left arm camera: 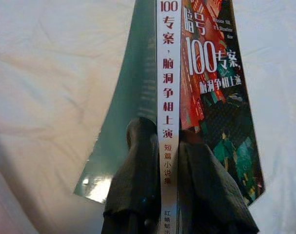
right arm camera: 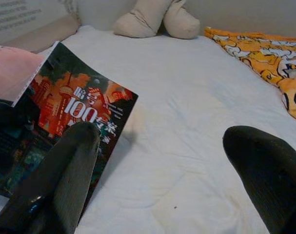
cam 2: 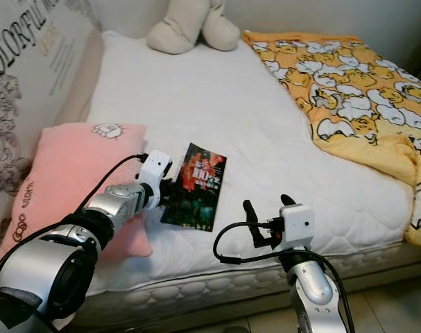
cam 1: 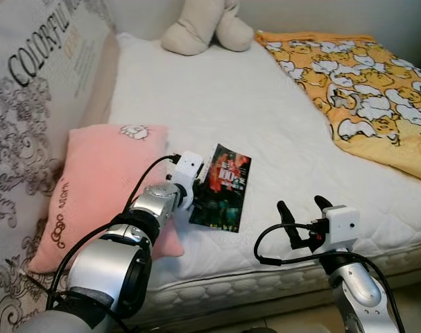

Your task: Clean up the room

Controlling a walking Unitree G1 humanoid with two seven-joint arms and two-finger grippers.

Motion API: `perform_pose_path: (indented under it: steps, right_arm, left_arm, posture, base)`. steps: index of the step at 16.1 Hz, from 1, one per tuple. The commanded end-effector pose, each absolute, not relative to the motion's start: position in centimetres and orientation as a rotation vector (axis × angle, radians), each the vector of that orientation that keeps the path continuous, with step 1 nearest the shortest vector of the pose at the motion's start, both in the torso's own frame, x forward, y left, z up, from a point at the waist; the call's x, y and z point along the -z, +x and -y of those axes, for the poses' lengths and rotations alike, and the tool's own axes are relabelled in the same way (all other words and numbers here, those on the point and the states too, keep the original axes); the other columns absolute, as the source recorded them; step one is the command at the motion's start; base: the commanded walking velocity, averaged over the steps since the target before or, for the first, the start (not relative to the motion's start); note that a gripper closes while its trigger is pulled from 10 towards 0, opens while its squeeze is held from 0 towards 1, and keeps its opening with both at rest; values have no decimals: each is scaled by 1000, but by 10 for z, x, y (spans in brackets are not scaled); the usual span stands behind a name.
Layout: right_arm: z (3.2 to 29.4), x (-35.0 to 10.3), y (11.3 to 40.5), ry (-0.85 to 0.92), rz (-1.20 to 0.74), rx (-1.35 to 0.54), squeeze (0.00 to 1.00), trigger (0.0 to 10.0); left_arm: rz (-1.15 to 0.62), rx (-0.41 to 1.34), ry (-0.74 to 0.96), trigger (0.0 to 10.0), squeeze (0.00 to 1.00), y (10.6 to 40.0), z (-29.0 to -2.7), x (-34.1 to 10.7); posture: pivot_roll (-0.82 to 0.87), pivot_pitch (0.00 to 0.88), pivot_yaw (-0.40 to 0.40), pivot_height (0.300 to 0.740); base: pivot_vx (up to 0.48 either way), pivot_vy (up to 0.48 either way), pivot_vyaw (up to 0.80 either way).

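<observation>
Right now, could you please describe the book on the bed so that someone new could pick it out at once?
On the white mattress, look near the front edge beside the pink pillow. The book sits there, its spine pinched by the left gripper. It is the one dark thing there, with a red and green cover bearing a white "100".

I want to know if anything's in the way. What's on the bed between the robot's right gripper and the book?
Nothing. In the left eye view, only bare white mattress lies between the open right gripper and the book, which the left gripper clamps.
</observation>
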State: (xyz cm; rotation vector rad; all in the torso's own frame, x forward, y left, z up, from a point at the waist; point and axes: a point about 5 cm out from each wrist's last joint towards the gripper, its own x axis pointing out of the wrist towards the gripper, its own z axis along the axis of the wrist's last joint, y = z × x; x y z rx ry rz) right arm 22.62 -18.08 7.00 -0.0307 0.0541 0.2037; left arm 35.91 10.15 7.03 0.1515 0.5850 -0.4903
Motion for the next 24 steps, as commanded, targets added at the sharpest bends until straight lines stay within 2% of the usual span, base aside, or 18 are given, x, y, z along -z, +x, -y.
perform_pose_path:
  steps: [1, 3, 4, 5, 6, 7, 8, 12, 15, 21, 24]
  right_arm:
    - [181, -73, 228, -27, -47, -206, 0, 10000]
    - [182, -73, 229, -29, -50, -207, 0, 10000]
    - [183, -73, 229, -30, -52, -207, 0, 10000]
    - [183, -72, 229, -31, -55, -209, 0, 10000]
    - [183, -72, 229, -32, -57, -210, 0, 10000]
    - [183, -71, 229, -31, -58, -211, 0, 10000]
    - [182, -71, 230, -31, -60, -216, 0, 10000]
    - [181, -70, 232, -31, -65, -231, 0, 10000]
    - [179, -70, 234, -30, -67, -246, 0, 10000]
    - [172, -68, 237, -22, -72, -276, 0, 10000]
    - [171, -67, 237, -22, -72, -279, 0, 10000]
  left_arm:
    - [-619, 424, 196, 10000, 0, 357, -111, -64]
    - [-612, 363, 176, 10000, 0, 360, -114, -67]
    - [-616, 332, 164, 10000, 239, 361, -116, -67]
    - [-619, 305, 162, 10000, 298, 361, -118, -67]
    - [-621, 290, 162, 10000, 298, 361, -119, -67]
    - [-631, 279, 161, 10000, 600, 360, -120, -66]
    - [-640, 277, 180, 10000, 1000, 359, -121, -64]
    - [-648, 265, 241, 10000, 1000, 358, -128, -62]
    - [-531, 353, 507, 10000, 1000, 370, -125, -81]
    - [-352, 504, 681, 10000, 1000, 383, -103, -110]
    - [-334, 500, 784, 10000, 1000, 383, -104, -110]
  posture:
    - [-223, 0, -20, 740]
    - [-220, 0, -23, 740]
    - [-217, 0, -23, 740]
    - [-215, 0, -25, 740]
    - [-215, 0, -25, 740]
    - [-212, 0, -28, 740]
    - [-208, 0, -30, 740]
    - [-193, 0, -40, 740]
    - [-184, 0, -47, 740]
    - [-173, 0, -49, 740]
    - [-180, 0, -43, 740]
  base:
    - [0, 0, 0]
    - [0, 0, 0]
    - [0, 0, 0]
    - [0, 0, 0]
    - [0, 0, 0]
    - [0, 0, 0]
    - [0, 0, 0]
    - [0, 0, 0]
    - [0, 0, 0]
    - [0, 0, 0]
    - [0, 0, 0]
